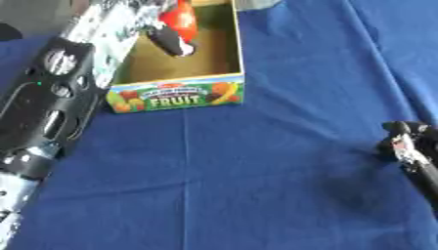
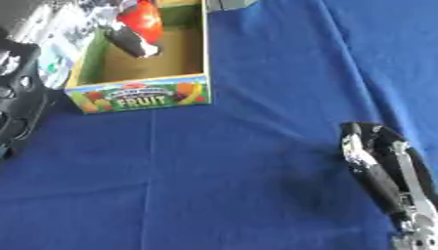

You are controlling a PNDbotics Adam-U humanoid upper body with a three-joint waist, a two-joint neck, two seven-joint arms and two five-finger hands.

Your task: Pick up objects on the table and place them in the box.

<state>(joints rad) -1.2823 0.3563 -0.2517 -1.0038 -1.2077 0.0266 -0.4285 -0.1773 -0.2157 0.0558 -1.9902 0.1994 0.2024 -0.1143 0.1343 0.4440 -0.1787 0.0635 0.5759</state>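
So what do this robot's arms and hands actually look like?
The left arm is a bulky black shell with round silver fittings, turning shiny silver toward the wrist. The left hand shows dark fingers with pale tips. The right hand is slim and black, with silver metal links along its fingers.

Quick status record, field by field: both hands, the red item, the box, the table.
left hand: over the box's opening, fingers curled round the red object
red object: held in the left hand above the box interior, not yet released
box: open-topped, fruit print on the front, on the blue tablecloth
right hand: idle at the right edge, holding nothing
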